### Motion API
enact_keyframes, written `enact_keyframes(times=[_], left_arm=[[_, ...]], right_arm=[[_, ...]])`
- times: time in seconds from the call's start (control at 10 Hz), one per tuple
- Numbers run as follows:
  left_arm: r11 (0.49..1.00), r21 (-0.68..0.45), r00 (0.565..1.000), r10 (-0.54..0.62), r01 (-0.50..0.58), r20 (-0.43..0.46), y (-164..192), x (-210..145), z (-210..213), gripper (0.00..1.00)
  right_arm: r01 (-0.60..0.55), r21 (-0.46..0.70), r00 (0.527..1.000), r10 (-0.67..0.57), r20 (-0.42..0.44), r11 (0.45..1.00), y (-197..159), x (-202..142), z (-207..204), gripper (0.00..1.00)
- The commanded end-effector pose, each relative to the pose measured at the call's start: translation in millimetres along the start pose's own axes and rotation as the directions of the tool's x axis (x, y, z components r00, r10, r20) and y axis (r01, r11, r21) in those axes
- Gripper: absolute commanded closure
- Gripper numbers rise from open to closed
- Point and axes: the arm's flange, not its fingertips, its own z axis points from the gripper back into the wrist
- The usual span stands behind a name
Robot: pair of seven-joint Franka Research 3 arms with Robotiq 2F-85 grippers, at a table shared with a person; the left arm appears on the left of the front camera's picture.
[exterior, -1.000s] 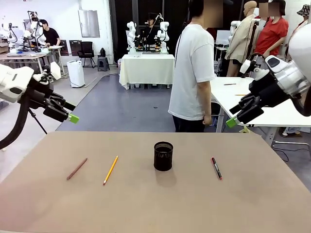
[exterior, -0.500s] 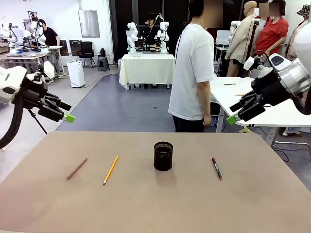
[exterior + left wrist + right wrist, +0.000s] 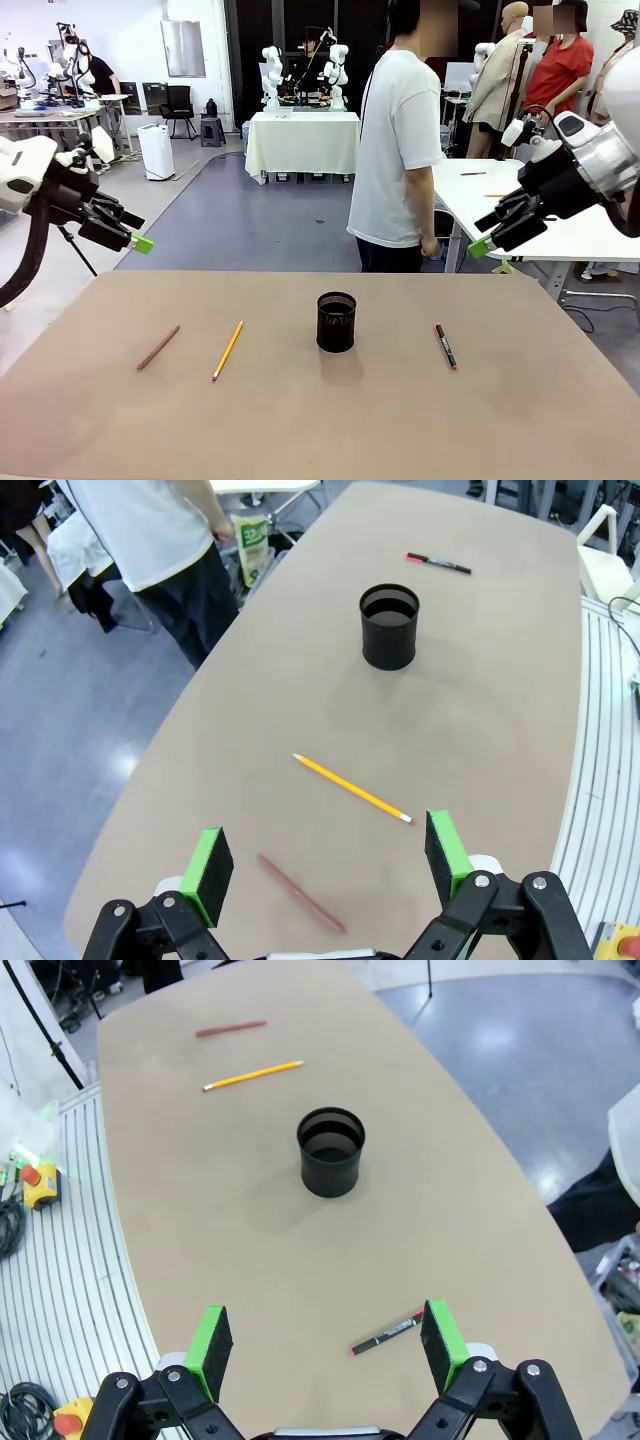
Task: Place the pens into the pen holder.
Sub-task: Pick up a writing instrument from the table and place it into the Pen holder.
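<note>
Status: no part of the task is done, as far as I can judge.

Pen holder point(image 3: 336, 322): stands upright near the middle of the worktop point(image 3: 400, 420). From my wrist views its mouth is dark and nothing stands out of it; I take it as empty.

Yellow pencil point(image 3: 228, 350): lies flat on my left side of the holder, well apart from it.

Reddish-brown pencil point(image 3: 158, 347): lies flat farther to my left, near the yellow one but not touching it.

Black marker with red ends point(image 3: 445, 346): lies flat on my right side of the holder, apart from it.

My left claw point(image 3: 141, 242): fingers spread wide, nothing between them, raised above the worktop's far left corner.

My right claw point(image 3: 480, 246): fingers likewise spread wide and empty, raised off the far right edge.

Outstanding: all three items remain to be picked up and dropped into the holder. By position, the two pencils fall to my left claw and the marker to my right.
</note>
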Motion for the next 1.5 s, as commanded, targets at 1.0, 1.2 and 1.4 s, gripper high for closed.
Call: enact_keyframes(times=[1.0,1.2,1.4], left_arm=[[0.964,0.109,0.890,0.267,-0.244,-0.369,-18,25,-48,0.00],[0.928,0.140,0.811,0.370,-0.346,-0.452,-21,28,-62,0.00],[0.934,0.178,0.798,0.358,-0.311,-0.485,-23,29,-75,0.00]], right_arm=[[0.013,0.007,1.000,-0.013,0.004,1.000,0,2,0,0.00],[0.013,0.007,1.000,-0.013,0.004,1.000,0,2,0,0.00],[0.013,0.007,1.000,-0.013,0.004,1.000,0,2,0,0.00]])
